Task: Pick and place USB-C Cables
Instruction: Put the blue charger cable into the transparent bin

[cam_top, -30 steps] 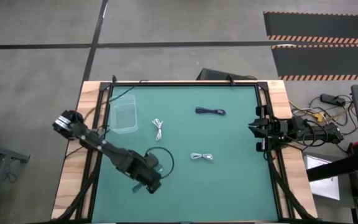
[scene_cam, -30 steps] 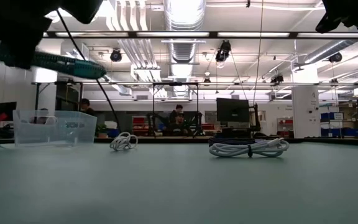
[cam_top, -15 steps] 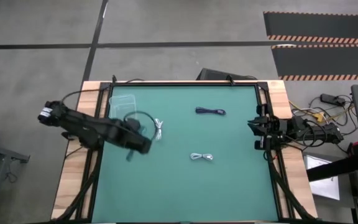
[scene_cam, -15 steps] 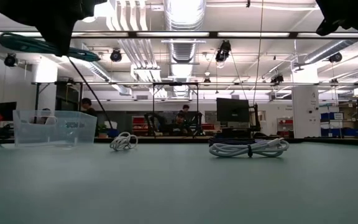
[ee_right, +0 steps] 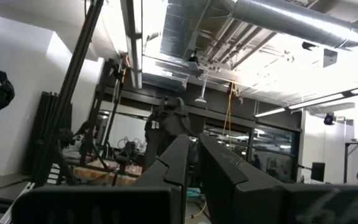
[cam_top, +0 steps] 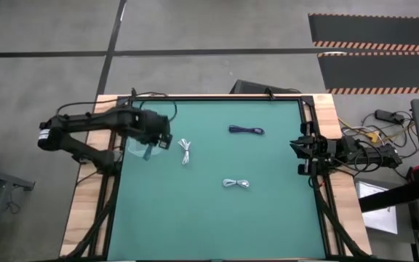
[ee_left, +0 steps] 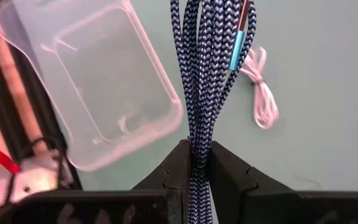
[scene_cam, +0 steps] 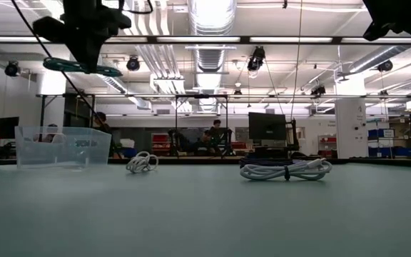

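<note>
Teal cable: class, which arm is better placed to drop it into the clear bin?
Left. Its gripper grips the teal cable beside the bin; the right gripper waits at the table's right edge.

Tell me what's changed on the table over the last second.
The left pincer, shut on the teal-green cable, has swung from the table's near side to above the clear plastic bin. The white cable, silvery-blue cable, dark cable and right pincer stayed put.
</note>
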`<state>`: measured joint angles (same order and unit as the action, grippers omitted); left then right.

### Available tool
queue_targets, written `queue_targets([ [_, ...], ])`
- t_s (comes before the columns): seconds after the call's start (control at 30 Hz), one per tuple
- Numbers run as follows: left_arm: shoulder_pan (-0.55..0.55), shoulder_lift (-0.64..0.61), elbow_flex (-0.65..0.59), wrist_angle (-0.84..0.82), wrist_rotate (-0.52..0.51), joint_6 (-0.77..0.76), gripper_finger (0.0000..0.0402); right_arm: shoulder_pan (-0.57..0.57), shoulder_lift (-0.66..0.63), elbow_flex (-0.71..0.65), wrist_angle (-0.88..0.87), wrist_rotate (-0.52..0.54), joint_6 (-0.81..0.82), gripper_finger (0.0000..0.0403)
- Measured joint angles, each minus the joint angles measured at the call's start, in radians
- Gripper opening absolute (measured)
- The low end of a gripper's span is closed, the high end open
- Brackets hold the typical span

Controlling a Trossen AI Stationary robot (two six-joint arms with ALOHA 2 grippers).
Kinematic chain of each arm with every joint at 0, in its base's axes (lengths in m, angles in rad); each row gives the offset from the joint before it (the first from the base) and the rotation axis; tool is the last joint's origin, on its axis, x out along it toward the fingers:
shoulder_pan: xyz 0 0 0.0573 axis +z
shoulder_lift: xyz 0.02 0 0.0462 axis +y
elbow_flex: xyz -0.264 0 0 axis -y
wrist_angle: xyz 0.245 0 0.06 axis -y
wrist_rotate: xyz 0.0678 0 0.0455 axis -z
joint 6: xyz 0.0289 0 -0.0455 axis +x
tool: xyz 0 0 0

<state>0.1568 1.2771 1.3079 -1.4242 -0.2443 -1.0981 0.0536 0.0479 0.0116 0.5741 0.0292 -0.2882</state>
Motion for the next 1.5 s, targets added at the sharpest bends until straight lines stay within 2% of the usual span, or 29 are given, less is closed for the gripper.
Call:
queue_targets([
  [0.23,0.174,0.039,-0.002,0.000,0.000,0.183,0.0029,0.000,0.000,0.000,0.000,0.000,-0.003,0.0027],
  [0.47,0.292,0.078,-0.006,0.000,-0.014,0.295,0.0029,0.000,0.000,0.000,0.001,0.000,-0.010,0.0027],
  [0.67,0.323,0.112,-0.006,0.000,-0.130,0.300,0.0029,0.000,0.000,0.000,0.001,0.000,-0.010,0.0027],
  [1.07,0.330,0.152,-0.006,-0.006,-0.159,0.323,0.0029,0.000,0.000,0.000,0.001,0.000,-0.019,0.0027],
  [1.13,0.339,0.158,-0.006,-0.006,-0.139,0.320,0.0028,0.000,0.000,0.000,0.000,0.000,-0.019,0.0027],
  [1.3,0.403,0.160,-0.011,-0.003,0.003,0.293,0.0022,0.000,0.000,0.000,0.001,0.000,-0.019,0.0027],
  [1.5,0.468,0.151,-0.026,0.002,0.068,0.294,0.0020,0.000,-0.001,0.000,0.000,0.000,-0.019,0.0027],
])
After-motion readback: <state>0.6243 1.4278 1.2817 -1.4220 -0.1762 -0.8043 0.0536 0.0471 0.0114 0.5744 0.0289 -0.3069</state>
